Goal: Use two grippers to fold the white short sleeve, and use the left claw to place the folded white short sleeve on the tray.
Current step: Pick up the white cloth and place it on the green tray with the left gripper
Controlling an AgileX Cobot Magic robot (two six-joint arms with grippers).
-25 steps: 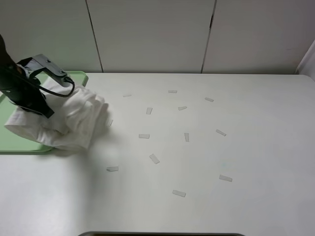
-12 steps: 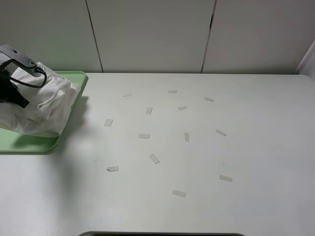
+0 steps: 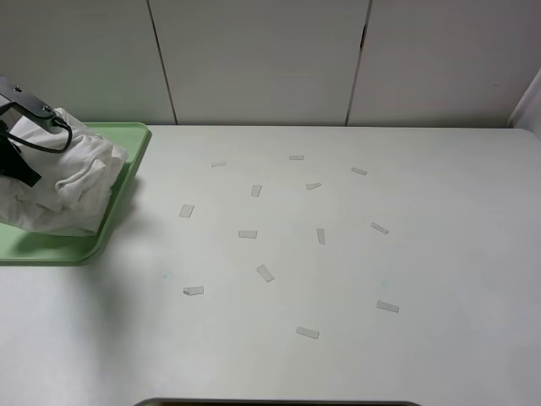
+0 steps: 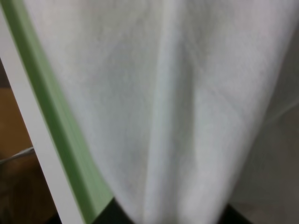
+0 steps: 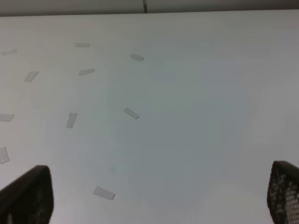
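The white short sleeve (image 3: 63,186) sits as a bunched, rumpled bundle at the far left of the exterior frame, over the tray (image 3: 127,165), with the left hand (image 3: 19,139) clamped narrow on its upper part; the jaws themselves are buried in cloth, so the grip point is hidden. In the left wrist view the fabric (image 4: 159,107) fills nearly everything, hanging past the green tray rim (image 4: 56,126), so part of it looks draped close to or over that edge. Right hand (image 5: 149,196) is spread wide, holding nothing, its two tips at the lower corners of its own view above bare counter (image 3: 355,254) dotted with tape strips (image 3: 265,272); it does not show in the exterior view. Risks as I read it: letting go now could let the loose fold slump open, since the bundle is lumpy rather than flat; the right-hand side of the bundle lies close to the tray's right rim, so cloth may spill onto the counter; fabric could snag on the jaws when the hand lifts away and get dragged back off. Orientation: bundle's long axis runs roughly from upper right to lower left of the exterior frame, along the tray's slanted right edge; collar and lettering not visible, so which end is the neck I cannot tell.
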